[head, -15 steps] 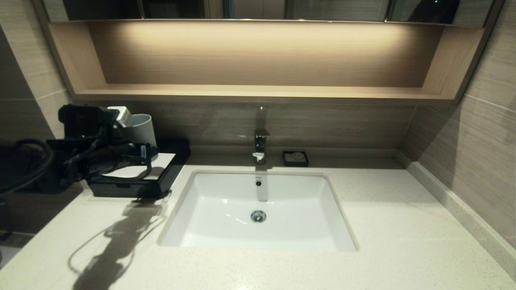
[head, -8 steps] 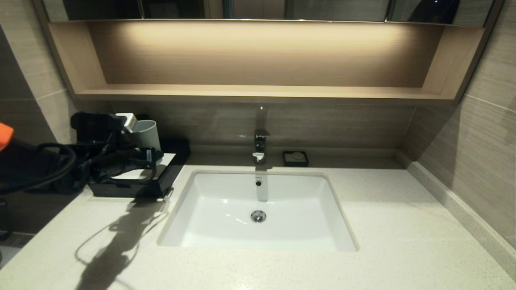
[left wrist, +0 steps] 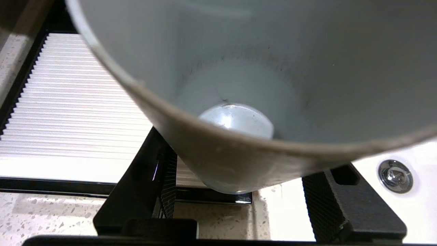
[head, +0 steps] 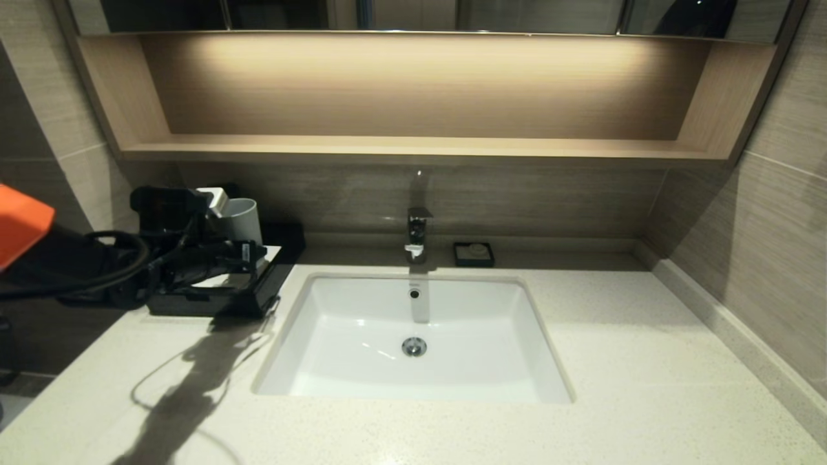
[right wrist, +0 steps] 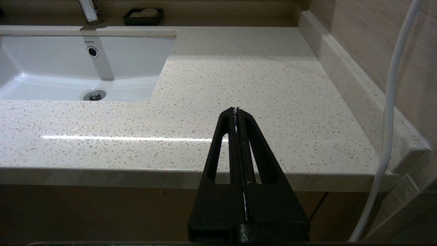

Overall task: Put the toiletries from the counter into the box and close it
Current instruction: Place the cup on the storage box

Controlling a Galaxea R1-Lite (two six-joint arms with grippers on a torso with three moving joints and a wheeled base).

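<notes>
The toiletries are out of view. The box (head: 261, 287), black with a white ribbed top panel (left wrist: 68, 119), stands on the counter (head: 646, 361) left of the basin. My left gripper (head: 242, 247) hangs over the box, shut on a grey tumbler cup (head: 247, 218). In the left wrist view that cup (left wrist: 259, 68) fills most of the picture, tilted, with my black fingers (left wrist: 341, 201) on either side of it. My right gripper (right wrist: 236, 110) is shut with nothing in it, low at the counter's front edge on the right.
A white sunken basin (head: 413, 381) with a tap (head: 417, 236) takes up the counter's middle. A small black soap dish (head: 473, 254) sits behind it. A wall and low kerb (head: 730, 329) bound the right side. A wooden shelf (head: 413, 150) runs above.
My left arm has moved to the right and slightly down with the grey cup in its grip, further over the box. The right gripper's earlier state is not shown.
</notes>
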